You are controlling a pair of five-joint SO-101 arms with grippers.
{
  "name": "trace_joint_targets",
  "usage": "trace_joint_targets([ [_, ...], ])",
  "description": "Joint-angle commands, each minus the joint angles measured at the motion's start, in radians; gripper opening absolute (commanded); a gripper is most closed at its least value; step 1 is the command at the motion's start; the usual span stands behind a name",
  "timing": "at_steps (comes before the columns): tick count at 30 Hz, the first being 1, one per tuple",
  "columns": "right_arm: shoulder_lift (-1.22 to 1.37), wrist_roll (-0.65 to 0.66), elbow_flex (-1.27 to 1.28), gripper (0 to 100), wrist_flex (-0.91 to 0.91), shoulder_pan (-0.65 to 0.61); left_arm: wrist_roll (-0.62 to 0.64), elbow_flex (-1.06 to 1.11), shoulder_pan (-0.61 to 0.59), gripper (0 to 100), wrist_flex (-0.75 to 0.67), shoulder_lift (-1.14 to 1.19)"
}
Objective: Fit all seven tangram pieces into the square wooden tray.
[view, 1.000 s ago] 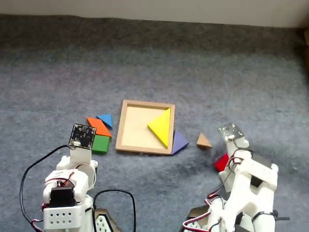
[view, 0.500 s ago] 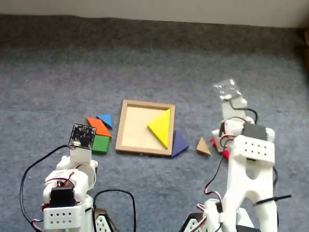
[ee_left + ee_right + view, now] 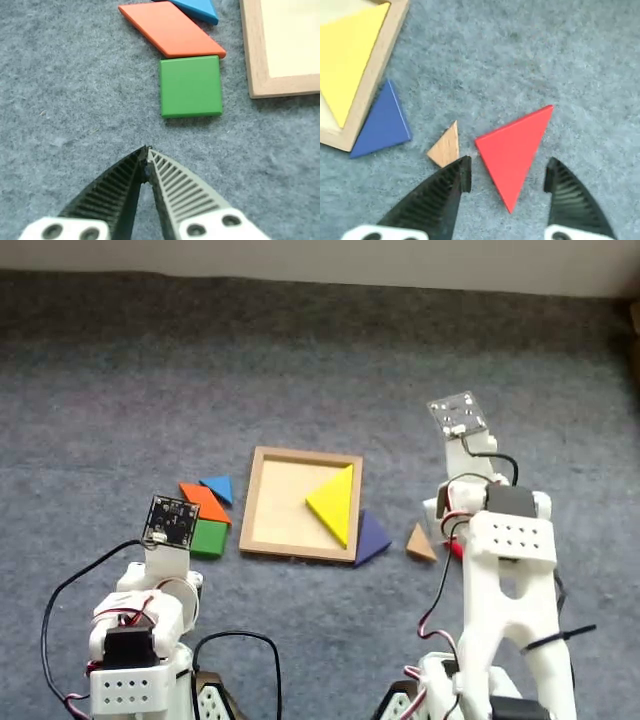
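Right wrist view: right hand (image 3: 507, 174) agape astride red triangle (image 3: 516, 146).

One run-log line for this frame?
right gripper open over red triangle | left gripper shut near green square | tray holds yellow triangle

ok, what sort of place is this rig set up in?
Likely a lab or hobby test bench: grey carpet as the work surface, a small left arm and right arm side by side, and a wooden tray holding a yellow triangle.
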Motion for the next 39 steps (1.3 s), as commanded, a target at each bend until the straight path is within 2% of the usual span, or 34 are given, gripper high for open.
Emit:
trace_joint_targets([
  [1, 0.104, -0.078, -0.018, 31.8, 0.008, -0.012, -0.008, 0.019, -0.002, 1, 0.008, -0.021],
  [7, 0.366, -0.157, -0.228, 32.1, 0.104, -0.018, -0.008, 0.019, -0.002, 1, 0.008, -0.021],
  [14, 0.535, -0.17, -0.429, 32.1, 0.191, -0.018, -0.008, 0.019, -0.002, 1, 0.008, -0.021],
  [28, 0.653, -0.206, -0.446, 32.1, 0.186, 0.022, -0.008, 0.019, -0.002, 1, 0.008, -0.021],
  [34, 0.653, -0.206, -0.441, 31.9, 0.097, 0.027, -0.008, 0.019, -0.002, 1, 0.008, -0.021],
  [39, 0.653, -0.206, -0.441, 31.9, 0.091, 0.027, -0.008, 0.019, -0.002, 1, 0.008, -0.021],
])
